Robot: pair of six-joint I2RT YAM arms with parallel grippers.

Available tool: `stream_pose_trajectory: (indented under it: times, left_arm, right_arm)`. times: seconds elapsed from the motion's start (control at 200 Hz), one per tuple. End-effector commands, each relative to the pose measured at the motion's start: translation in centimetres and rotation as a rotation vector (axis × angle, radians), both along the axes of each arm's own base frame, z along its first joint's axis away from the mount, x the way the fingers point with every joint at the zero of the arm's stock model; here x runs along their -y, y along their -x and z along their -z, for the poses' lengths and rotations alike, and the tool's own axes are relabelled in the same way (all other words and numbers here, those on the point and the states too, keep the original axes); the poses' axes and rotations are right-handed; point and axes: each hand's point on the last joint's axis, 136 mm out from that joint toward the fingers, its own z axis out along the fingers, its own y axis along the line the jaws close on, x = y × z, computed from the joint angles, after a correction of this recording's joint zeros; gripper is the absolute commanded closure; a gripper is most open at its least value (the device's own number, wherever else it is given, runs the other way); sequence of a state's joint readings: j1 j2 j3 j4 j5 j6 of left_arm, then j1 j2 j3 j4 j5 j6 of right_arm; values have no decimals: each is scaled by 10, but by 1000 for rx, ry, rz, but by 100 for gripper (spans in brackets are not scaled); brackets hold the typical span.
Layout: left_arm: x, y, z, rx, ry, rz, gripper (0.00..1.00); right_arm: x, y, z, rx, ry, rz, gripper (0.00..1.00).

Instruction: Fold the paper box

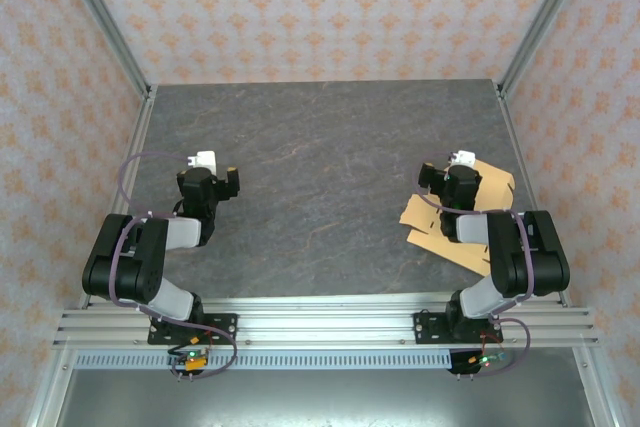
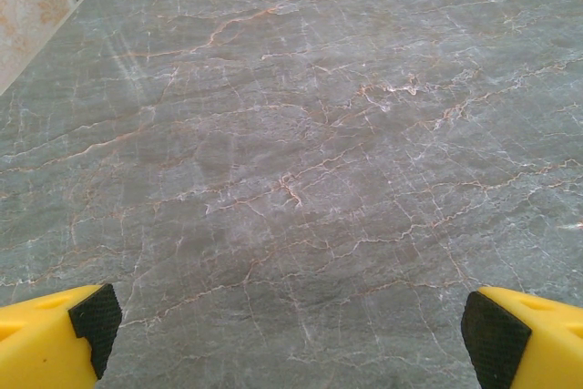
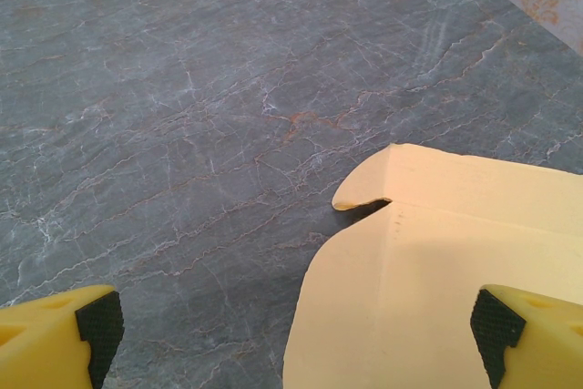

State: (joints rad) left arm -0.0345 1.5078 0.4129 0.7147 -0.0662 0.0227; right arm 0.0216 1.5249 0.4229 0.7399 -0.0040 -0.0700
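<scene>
1. A grey stone-patterned table (image 1: 320, 147) with thin pale and rust veins fills the middle of the top view.
2. Wallpapered walls (image 1: 320, 7), cream with orange motifs, stand at 9, 12 and 3 o'clock around it.
3. 2 metal corner posts (image 1: 103, 22) rise at 11 and 1 o'clock.
4. Slotted aluminium rails (image 1: 320, 325) run across at 6 o'clock, with a perforated strip (image 1: 300, 359) just below them.

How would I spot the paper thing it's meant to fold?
Start at the dark grey marbled table, then go to its right side. There, partly under the right arm, lies the paper box: a flat tan cardboard cut-out with flaps, the only pale sheet on it.
</scene>
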Motion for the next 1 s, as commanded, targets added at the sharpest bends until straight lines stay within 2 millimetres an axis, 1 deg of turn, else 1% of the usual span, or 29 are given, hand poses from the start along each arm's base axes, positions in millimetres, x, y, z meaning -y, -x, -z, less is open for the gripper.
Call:
stream_pose_trajectory:
  times: [0.0,0.055,0.085,0.12,0.165,0.17,0.21,0.235,0.265,0.28,0.3,0.345,0.385,0.476,0.536,0.566,0.631,0.656,0.681,0.741,0.806,0.846,0.911,0.996]
  left_arm:
    - [-6,-5,-39,51,-20,-73,0]
    - [-21,10,-61,27,-26,-228,0]
    - [-27,19,-75,45,-6,-290,0]
    - [-25,26,-84,64,23,-295,0]
    - [-21,33,-94,104,72,-284,0]
    - [-21,34,-96,112,79,-285,0]
    - [-20,43,-105,148,131,-297,0]
    - [-21,48,-108,161,160,-311,0]
    - [-26,56,-112,182,200,-355,0]
    - [-29,61,-112,188,214,-389,0]
    - [-37,69,-112,201,250,-456,0]
    - [-53,90,-108,213,344,-632,0]
    - [-56,96,-108,202,368,-670,0]
    - [-49,89,-106,159,401,-619,0]
    - [-42,85,-101,109,414,-590,0]
    - [-38,82,-97,79,417,-576,0]
    - [-31,78,-86,19,407,-552,0]
    - [-29,77,-81,0,396,-546,0]
    - [-26,77,-79,-14,383,-538,0]
    - [-22,76,-75,-32,358,-518,0]
    - [-15,72,-74,-34,334,-474,0]
    - [-14,70,-73,-30,320,-460,0]
    - [-12,68,-71,-34,302,-449,0]
    - [-11,68,-70,-47,280,-453,0]
  right_arm:
    - [6,2,-23,49,-6,52,1]
    - [17,8,-39,9,-18,130,1]
    - [29,14,-49,-12,-31,216,1]
    - [40,20,-64,-16,-64,317,1]
    - [51,31,-75,-35,-106,430,1]
    - [53,30,-80,-23,-114,447,1]
    - [67,43,-89,-16,-171,601,1]
    - [77,60,-88,-37,-206,729,1]
    - [86,80,-87,-43,-260,884,1]
    - [89,85,-90,-38,-282,934,1]
    - [89,92,-87,-63,-312,984,1]
    - [80,91,-83,-142,-371,976,1]
    - [68,90,-75,-216,-440,974,0]
    - [42,94,-53,-369,-613,1042,1]
    - [23,92,-38,-473,-700,1064,0]
    - [13,93,-29,-535,-736,1083,2]
    - [-16,85,-11,-670,-818,1015,3]
    - [-28,82,-5,-712,-846,984,5]
    - [-37,82,-2,-744,-858,969,6]
    - [-53,84,0,-773,-862,964,5]
    - [-64,86,4,-777,-894,968,4]
    - [-67,86,7,-776,-921,973,2]
    - [-63,83,10,-759,-919,981,0]
    - [-53,81,4,-770,-870,989,0]
